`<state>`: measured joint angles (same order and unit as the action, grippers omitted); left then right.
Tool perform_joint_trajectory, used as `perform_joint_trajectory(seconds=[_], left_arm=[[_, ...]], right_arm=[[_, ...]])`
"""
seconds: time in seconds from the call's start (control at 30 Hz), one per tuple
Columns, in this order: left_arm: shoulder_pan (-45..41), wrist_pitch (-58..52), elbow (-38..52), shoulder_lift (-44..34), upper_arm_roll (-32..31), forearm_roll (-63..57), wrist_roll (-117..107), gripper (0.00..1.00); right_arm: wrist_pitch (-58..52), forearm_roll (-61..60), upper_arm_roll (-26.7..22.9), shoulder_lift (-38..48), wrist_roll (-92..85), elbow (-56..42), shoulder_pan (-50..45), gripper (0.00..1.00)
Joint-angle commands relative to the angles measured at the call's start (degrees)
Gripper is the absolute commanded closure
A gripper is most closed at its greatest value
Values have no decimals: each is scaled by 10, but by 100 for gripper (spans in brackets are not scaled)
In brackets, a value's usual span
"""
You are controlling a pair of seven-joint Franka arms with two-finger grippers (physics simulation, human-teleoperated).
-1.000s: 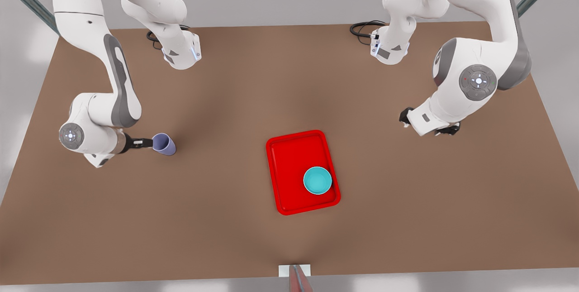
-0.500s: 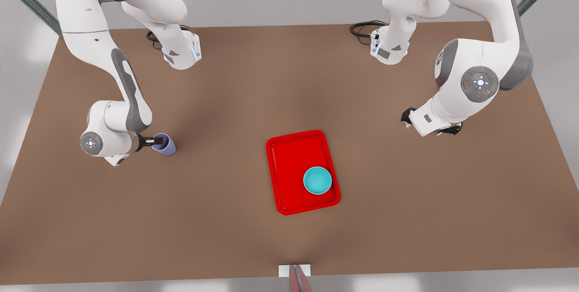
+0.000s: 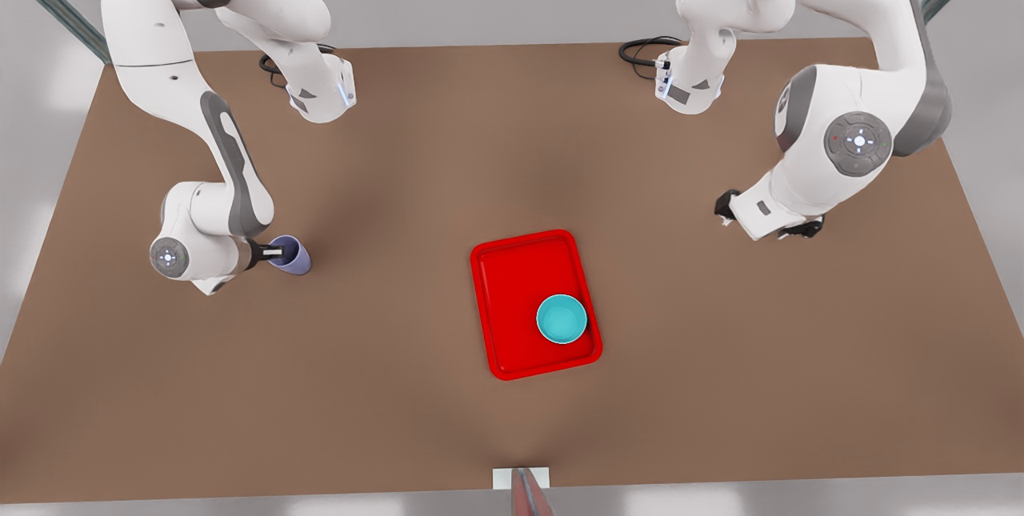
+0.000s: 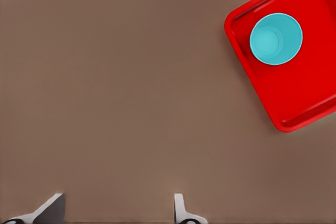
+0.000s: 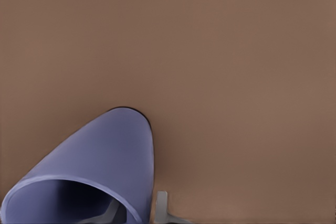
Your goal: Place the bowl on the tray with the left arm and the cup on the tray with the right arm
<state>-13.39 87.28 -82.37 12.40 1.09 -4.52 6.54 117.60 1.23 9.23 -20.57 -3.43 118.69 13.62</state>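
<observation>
Brown and matte, the counter (image 3: 416,412) carries a flat bright red rectangular tray (image 3: 512,276), with the shallow round teal bowl (image 3: 562,319) sitting in its corner. On the front view's left, the right end effector (image 3: 272,254) pinches the rim of the tapered lavender cup (image 3: 291,255), one finger (image 5: 160,208) outside, one inside. On that view's right, well apart from the tray, the left end effector (image 4: 115,211) hovers spread wide, empty.

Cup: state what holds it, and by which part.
The right gripper pinches the cup at its rim wall, one finger inside. The left gripper holds nothing.
</observation>
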Motion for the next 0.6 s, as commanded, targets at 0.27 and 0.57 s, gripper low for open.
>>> perform_joint_trajectory(seconds=[0.27, 0.57], left_arm=[[-1, -13, 2, 6, 1, 0, -1, 0], [-1, -20, 2, 14, 0, 6, -4, 0]], right_arm=[[0, 0, 1, -1, 0, -2, 0, 79], [-19, -2, 32, -65, 3, -127, -2, 79]])
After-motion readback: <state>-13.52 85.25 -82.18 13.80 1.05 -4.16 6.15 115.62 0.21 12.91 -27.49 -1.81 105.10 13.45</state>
